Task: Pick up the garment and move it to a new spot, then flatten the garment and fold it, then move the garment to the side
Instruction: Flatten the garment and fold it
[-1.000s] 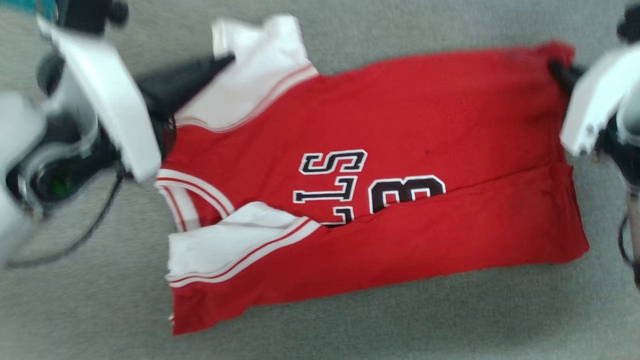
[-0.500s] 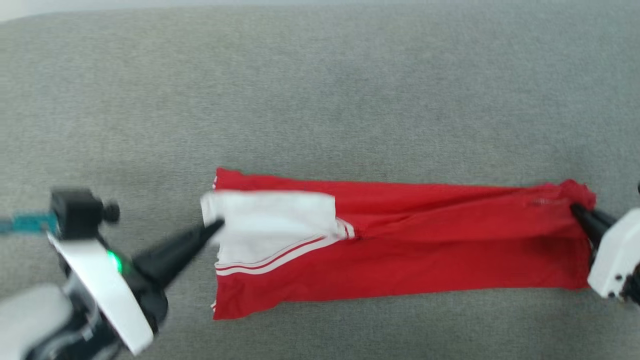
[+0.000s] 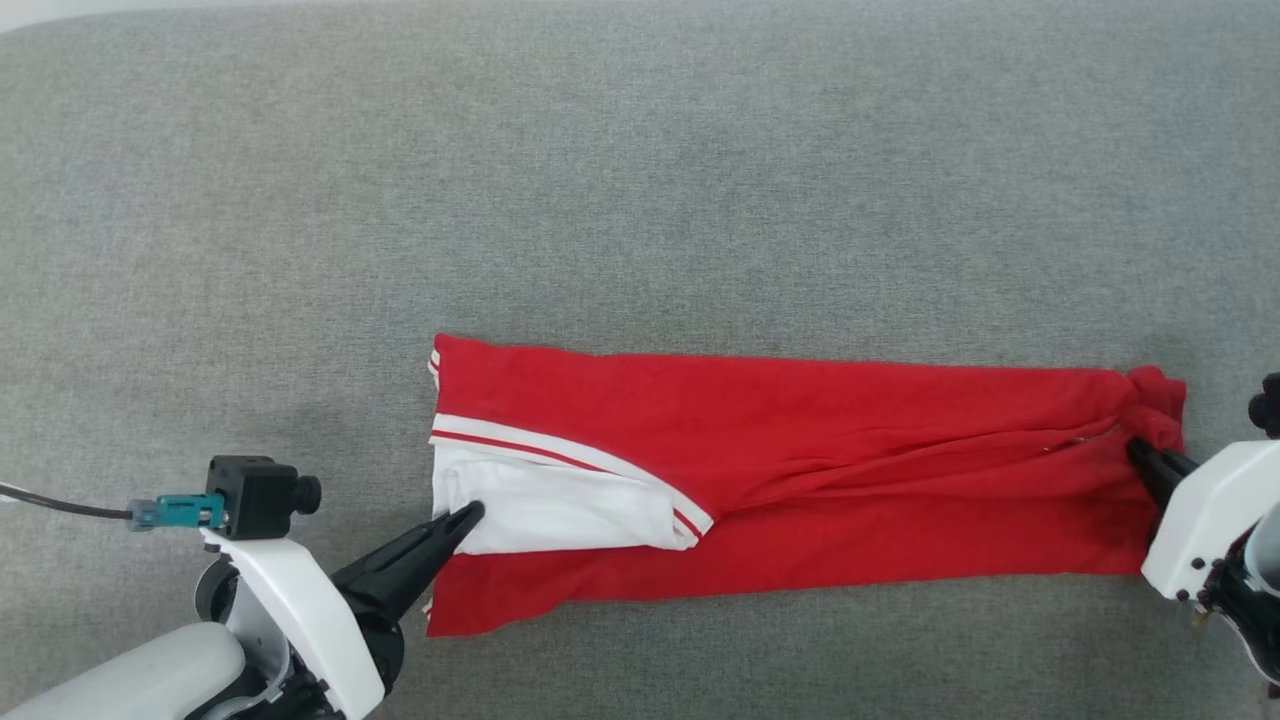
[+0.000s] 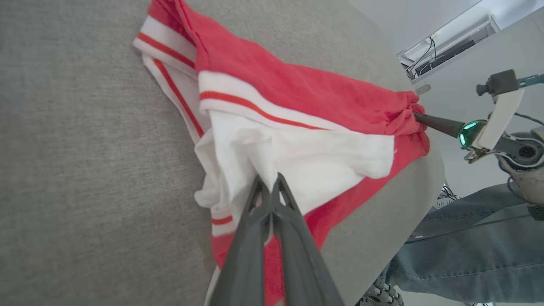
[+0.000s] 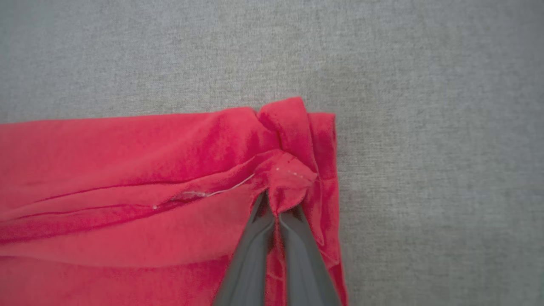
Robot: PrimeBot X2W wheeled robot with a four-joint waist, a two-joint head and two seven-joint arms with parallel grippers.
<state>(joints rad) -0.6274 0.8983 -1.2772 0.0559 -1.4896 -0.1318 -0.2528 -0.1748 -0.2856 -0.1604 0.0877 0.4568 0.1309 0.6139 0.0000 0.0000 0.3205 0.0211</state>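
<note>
Grey cloth surface [image 3: 640, 150]; garment [image 3: 850, 450] in two tight pinches: left gripper [image 3: 470, 515] at sleeve [image 3: 560, 515], right gripper [image 3: 1135, 448] at hem [image 3: 1162, 400].

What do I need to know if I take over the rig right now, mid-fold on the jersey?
Garment: lies on the gray cloth surface as a long narrow band, folded lengthwise, chest print hidden.
Left gripper: jaws shut on the white sleeve.
Right gripper: jaws shut on a bunched bit of the red end opposite.
Done: lengthwise fold laid down.
Left: release, probably fold across the length, then move it to the side.
Note: a person's leg in jeans is beside the surface.
</note>
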